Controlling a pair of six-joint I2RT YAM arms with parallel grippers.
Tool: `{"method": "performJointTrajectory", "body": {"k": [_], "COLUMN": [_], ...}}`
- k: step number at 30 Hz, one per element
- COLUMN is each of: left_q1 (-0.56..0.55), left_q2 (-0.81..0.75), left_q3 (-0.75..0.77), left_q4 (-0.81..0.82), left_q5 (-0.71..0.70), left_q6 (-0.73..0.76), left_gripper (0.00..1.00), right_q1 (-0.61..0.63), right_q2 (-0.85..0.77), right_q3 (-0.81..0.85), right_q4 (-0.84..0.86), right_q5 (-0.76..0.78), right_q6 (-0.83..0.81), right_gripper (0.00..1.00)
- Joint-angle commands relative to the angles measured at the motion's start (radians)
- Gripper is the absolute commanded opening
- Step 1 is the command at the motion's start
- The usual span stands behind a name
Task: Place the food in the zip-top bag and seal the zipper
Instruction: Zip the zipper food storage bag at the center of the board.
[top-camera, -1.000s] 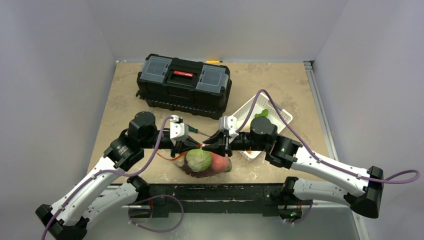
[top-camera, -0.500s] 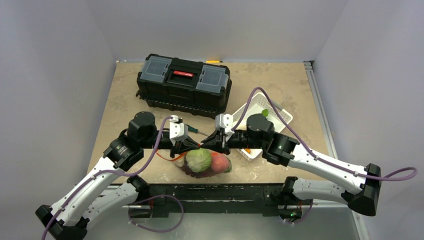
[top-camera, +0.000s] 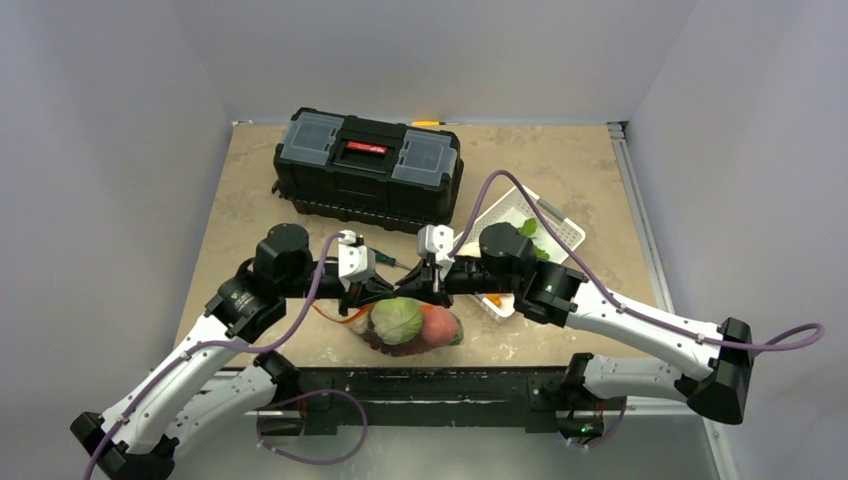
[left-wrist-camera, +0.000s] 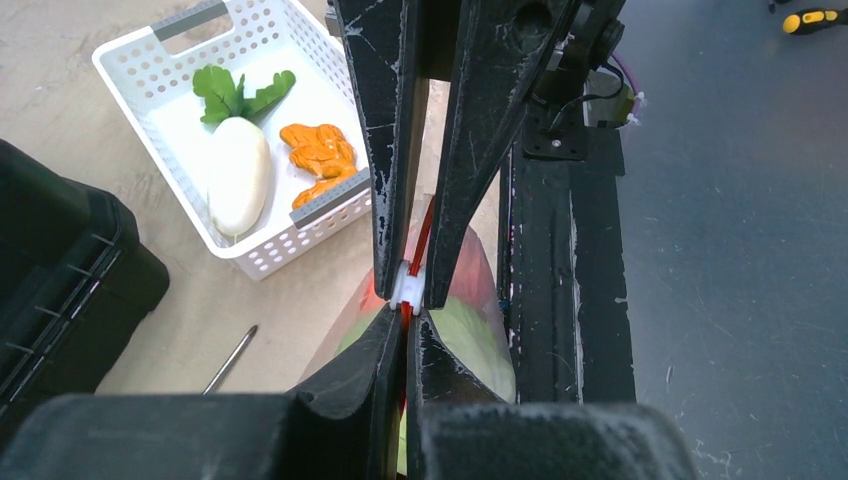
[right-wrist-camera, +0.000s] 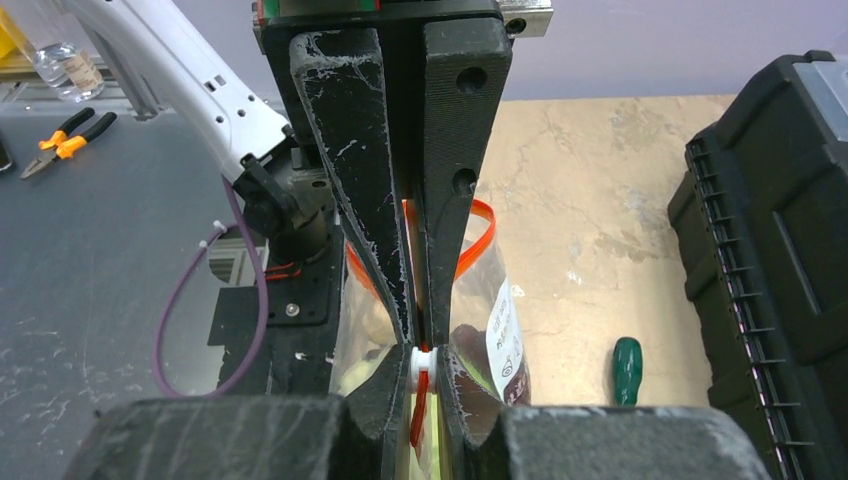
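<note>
White arm links (top-camera: 190, 355) w/ black joints (top-camera: 245, 295), purple cables (right-wrist-camera: 263, 300), scuffed black fingers (right-wrist-camera: 350, 150) w/ pale scratches.

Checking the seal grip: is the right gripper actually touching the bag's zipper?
Touching. The right wrist view shows the right gripper with its jaws shut on the zipper, the orange-red strip pinched between them with no gap.

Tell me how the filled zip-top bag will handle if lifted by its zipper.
The zip-top bag will probably sag and fold; its film looks thin and crinkled. With the cabbage and peach inside, it likely hangs bottom-heavy. The zipper bows in a loop, so it would likely flex between the left pincer and right pincer.
</note>
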Motion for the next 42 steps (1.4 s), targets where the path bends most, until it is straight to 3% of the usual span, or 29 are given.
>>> {"method": "performJointTrajectory", "body": {"k": [1, 11, 16, 22, 26, 29, 31, 34, 36, 42], "left_q1": [-0.007, -0.007, -0.007, -0.008, -0.006, -0.006, -0.007, -0.008, -0.006, -0.007], "left_q2": [-0.015, -0.012, -0.015, -0.010, -0.004, 0.002, 0.002, 0.004, 0.010, 0.007], "left_q3": [0.031, 0.031, 0.032, 0.031, 0.032, 0.032, 0.033, 0.030, 0.029, 0.025], "left_q4": [0.078, 0.078, 0.079, 0.079, 0.078, 0.075, 0.069, 0.059, 0.056, 0.042], "left_q5": [0.057, 0.047, 0.044, 0.054, 0.051, 0.038, 0.016, -0.011, -0.026, -0.044], "left_q6": [-0.003, -0.006, -0.010, -0.011, -0.009, -0.009, -0.007, 0.003, 0.001, 0.021], "left_gripper": [0.00, 0.00, 0.00, 0.00, 0.00, 0.00, 0.08, 0.32, 0.43, 0.54], "right_q1": [0.002, 0.002, 0.002, 0.001, 0.001, 0.002, 0.001, -0.002, -0.004, -0.006], "right_q2": [0.028, -0.141, -0.187, -0.158, -0.129, -0.137, -0.159, -0.204, -0.225, -0.235], "right_q3": [0.044, -0.053, -0.128, -0.156, -0.136, -0.144, -0.167, -0.211, -0.229, -0.233], "right_q4": [0.030, 0.023, 0.056, 0.153, 0.167, 0.185, 0.210, 0.241, 0.256, 0.258], "right_q5": [-0.011, 0.078, 0.090, 0.045, 0.031, 0.074, 0.125, 0.196, 0.195, 0.184], "right_q6": [0.010, 0.080, 0.130, 0.163, 0.160, 0.170, 0.187, 0.229, 0.247, 0.263], "right_gripper": [0.04, 0.47, 0.51, 0.36, 0.19, 0.00, 0.00, 0.00, 0.00, 0.00]}}
